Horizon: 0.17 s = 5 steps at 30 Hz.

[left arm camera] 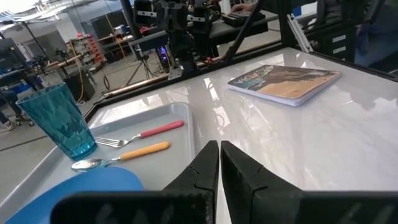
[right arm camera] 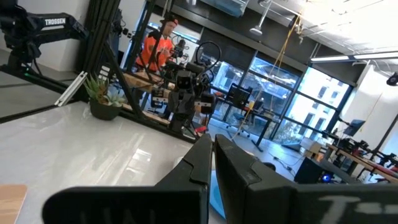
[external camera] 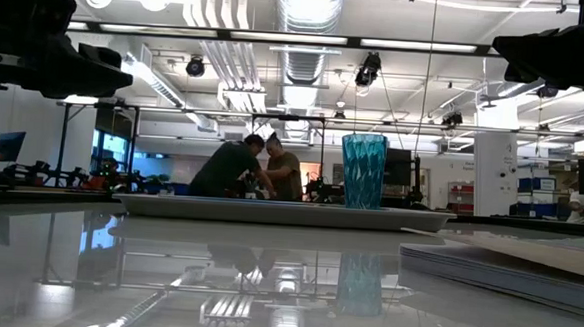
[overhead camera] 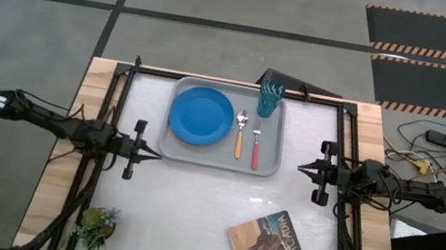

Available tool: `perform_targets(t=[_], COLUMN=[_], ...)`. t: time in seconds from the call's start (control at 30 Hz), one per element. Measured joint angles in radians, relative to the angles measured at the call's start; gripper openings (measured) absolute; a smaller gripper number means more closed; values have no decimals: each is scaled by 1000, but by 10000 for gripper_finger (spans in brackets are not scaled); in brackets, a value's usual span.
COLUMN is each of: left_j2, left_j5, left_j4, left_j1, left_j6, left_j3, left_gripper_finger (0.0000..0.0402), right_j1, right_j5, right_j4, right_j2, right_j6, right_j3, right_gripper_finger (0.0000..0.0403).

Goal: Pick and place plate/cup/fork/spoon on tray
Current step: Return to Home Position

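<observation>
The light-grey tray [overhead camera: 265, 167] lies at the table's far middle. On it lie the blue plate [overhead camera: 201, 116], the orange-handled spoon [overhead camera: 239, 137], the pink-handled fork [overhead camera: 255, 146] and, upright at its far right corner, the teal cup [overhead camera: 270, 98]. The cup also shows in the low view [external camera: 363, 171] and the left wrist view [left arm camera: 57, 121]. My left gripper [overhead camera: 153, 155] is shut and empty, off the tray's near left corner. My right gripper [overhead camera: 303, 168] is shut and empty, to the right of the tray.
A brown picture-cover book [overhead camera: 266, 242] lies at the table's near right. A small potted plant [overhead camera: 97, 226] stands at the near left corner. Bare table lies between the arms, in front of the tray. People stand in the room beyond the table [external camera: 257, 169].
</observation>
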Motion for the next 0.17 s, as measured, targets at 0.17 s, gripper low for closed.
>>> perform_targets(t=[0.17], left_j2=[11], left_j5=[0], left_j4=[0], left_j1=[0], left_j6=[0], left_j3=[0], left_gripper_finger=[0], right_j1=[0], right_j5=[0], right_j4=[0], right_j2=[0], right_j6=[-1], right_j3=[0], right_gripper_finger=[9])
